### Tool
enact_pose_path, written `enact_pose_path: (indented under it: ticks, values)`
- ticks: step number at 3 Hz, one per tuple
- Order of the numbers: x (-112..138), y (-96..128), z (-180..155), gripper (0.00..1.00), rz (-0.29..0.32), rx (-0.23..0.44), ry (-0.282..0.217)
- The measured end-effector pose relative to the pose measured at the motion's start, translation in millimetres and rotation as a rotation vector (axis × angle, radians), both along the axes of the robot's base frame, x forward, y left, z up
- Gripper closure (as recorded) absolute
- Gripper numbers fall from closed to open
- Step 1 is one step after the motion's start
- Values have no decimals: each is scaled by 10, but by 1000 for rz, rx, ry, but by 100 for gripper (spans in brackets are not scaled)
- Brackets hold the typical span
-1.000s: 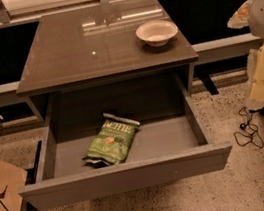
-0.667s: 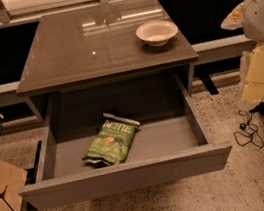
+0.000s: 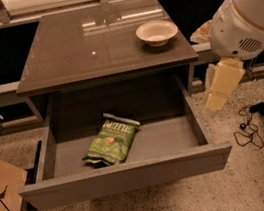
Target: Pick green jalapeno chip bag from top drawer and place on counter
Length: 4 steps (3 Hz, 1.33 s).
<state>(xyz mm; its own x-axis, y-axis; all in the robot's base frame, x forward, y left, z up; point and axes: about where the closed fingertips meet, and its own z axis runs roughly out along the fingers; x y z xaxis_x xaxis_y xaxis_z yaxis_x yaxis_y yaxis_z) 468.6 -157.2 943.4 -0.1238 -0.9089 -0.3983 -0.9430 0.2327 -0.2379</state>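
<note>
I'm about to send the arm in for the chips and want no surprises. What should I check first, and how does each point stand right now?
1. top drawer pulled open: ok.
2. green jalapeno chip bag lying uncovered on the drawer floor: ok.
3. gripper above the bag: not ok; it hangs to the right of the drawer, outside its side wall.
4. Bag held by the gripper: not ok.
5. Bare counter surface for the bag: ok; only a bowl stands at the back right.
</note>
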Motion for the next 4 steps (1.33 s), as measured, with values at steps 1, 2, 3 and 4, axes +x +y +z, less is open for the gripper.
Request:
enact_pose_path:
  ticks: [1,2,3,4]
  values:
    - [153,305,-176,0,36,90,20]
    - [317,619,-392,0,76,155,51]
    - [317,619,-392,0,76,155,51]
    - [414,789,-653,0,75,162,64]
